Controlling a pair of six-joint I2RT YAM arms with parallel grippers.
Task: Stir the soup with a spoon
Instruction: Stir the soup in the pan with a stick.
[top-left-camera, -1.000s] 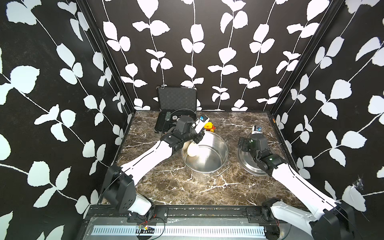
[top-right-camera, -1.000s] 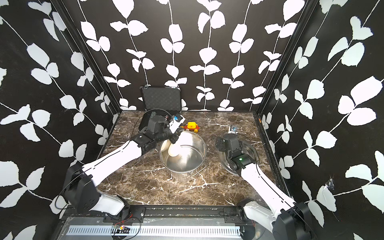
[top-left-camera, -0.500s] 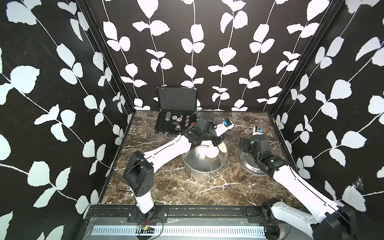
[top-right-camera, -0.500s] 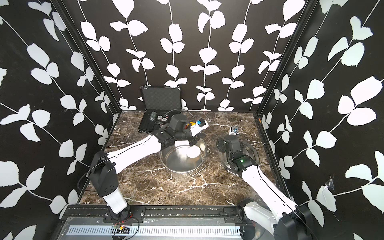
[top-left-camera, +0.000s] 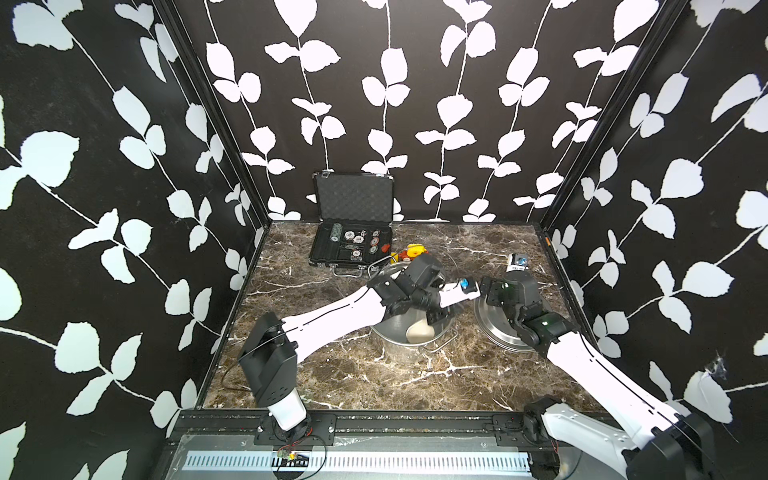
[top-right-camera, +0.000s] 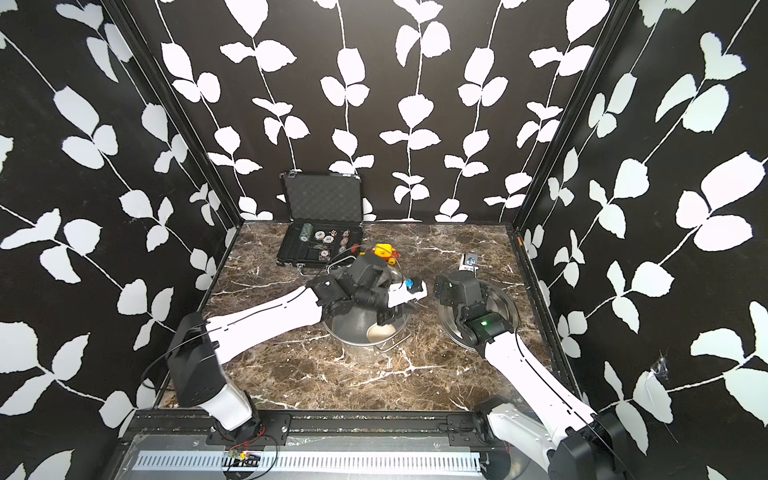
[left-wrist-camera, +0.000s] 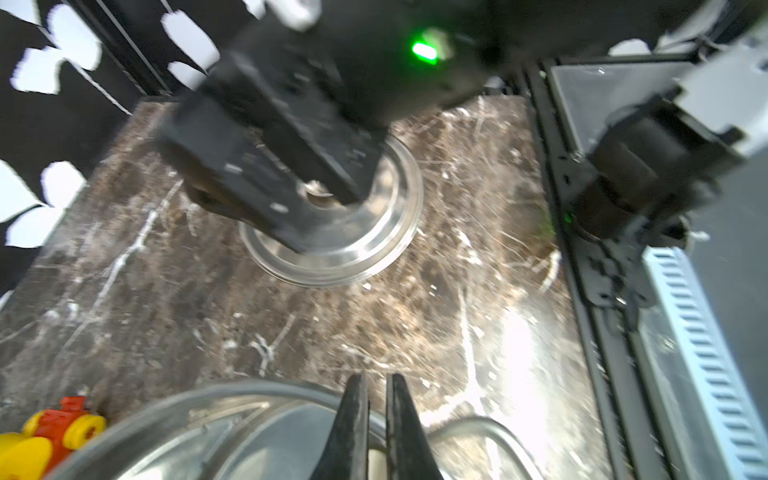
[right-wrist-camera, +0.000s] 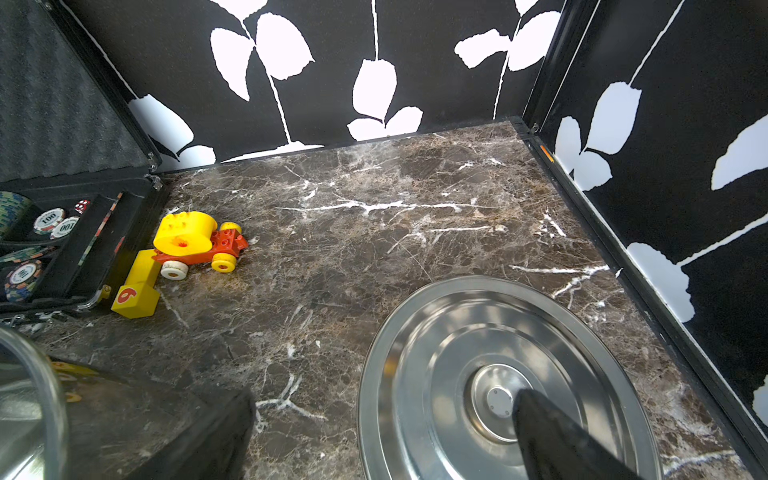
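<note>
The white spoon (top-left-camera: 419, 331) stands in the steel pot (top-left-camera: 397, 352), and both top views show its bowl low against the near wall, on the side toward the lid (top-left-camera: 494, 334). A second ago the bowl sat at the pot's left side. Half a second ago it was a little right of the pot's middle, so it has swept round the inside.

The left end effector (left-wrist-camera: 376, 399) is clamped on the spoon's thin handle. In the left wrist view its jaws are almost together, with a sliver of white between them, above the pot's rim. The left arm has swung across the pot from the left. This has uncovered the tray of the open black case (top-left-camera: 353, 199) of poker chips at the back of the desk (top-left-camera: 332, 382), which was partly hidden a second ago.

The pot and lid lie where they were, the lid flat just to the right of the pot. The right end effector (right-wrist-camera: 386, 397) stays over the lid, spread wide and gripping nothing. One finger is above the centre knob and the other is past the lid's edge on the pot's side. A yellow and red toy vehicle (right-wrist-camera: 195, 245) sits beside the case.
</note>
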